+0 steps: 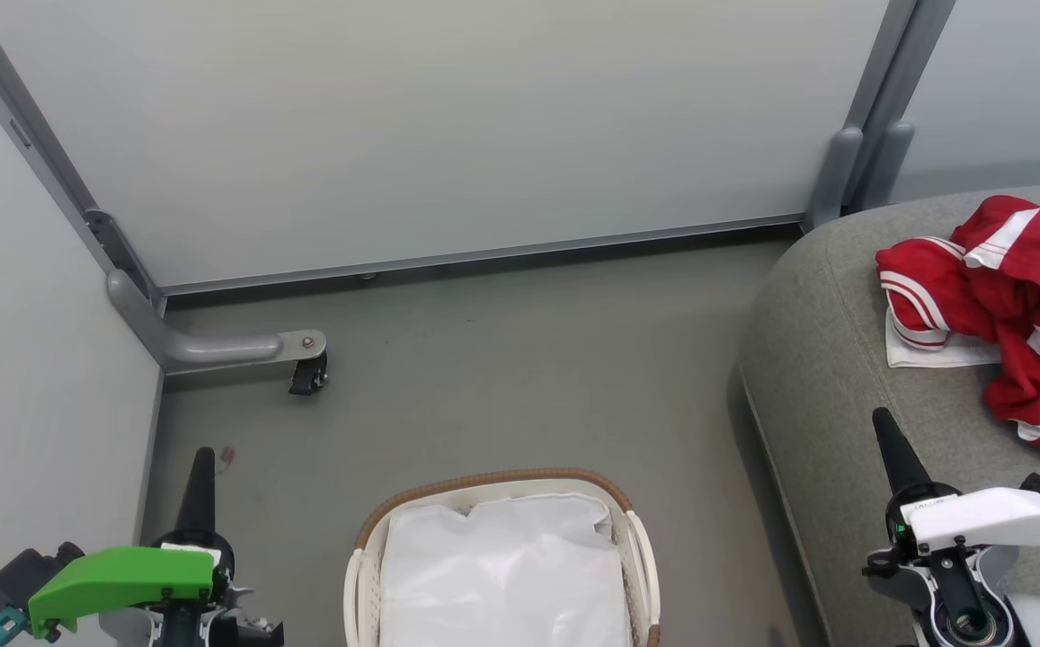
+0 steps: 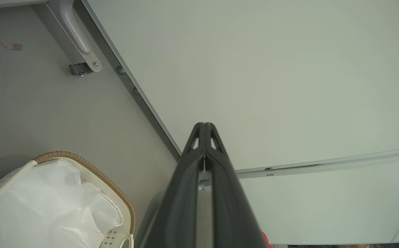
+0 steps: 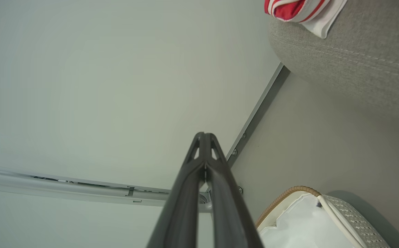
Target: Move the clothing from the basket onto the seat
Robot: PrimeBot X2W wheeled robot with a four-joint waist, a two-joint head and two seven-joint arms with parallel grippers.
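The seat [image 1: 843,359] bears the red clothing [image 1: 1023,296] in a heap, so the transfer looks finished. The basket [image 1: 493,481], on the floor, holds its white liner [image 1: 502,575]. The left gripper [image 1: 203,467] and right gripper [image 1: 886,431] flank it, fingers pressed together, empty.

The seat [image 1: 825,359] is looking like matt, coarse-woven grey fabric, and the clothing [image 1: 1036,261] is sitting there as soft red cloth. The basket [image 1: 360,589] is showing smooth white plastic with a rough woven rim, its liner [image 1: 502,575] is shining a bit, kinda crinkly. The floor [image 1: 528,359] is looking smooth and matt.
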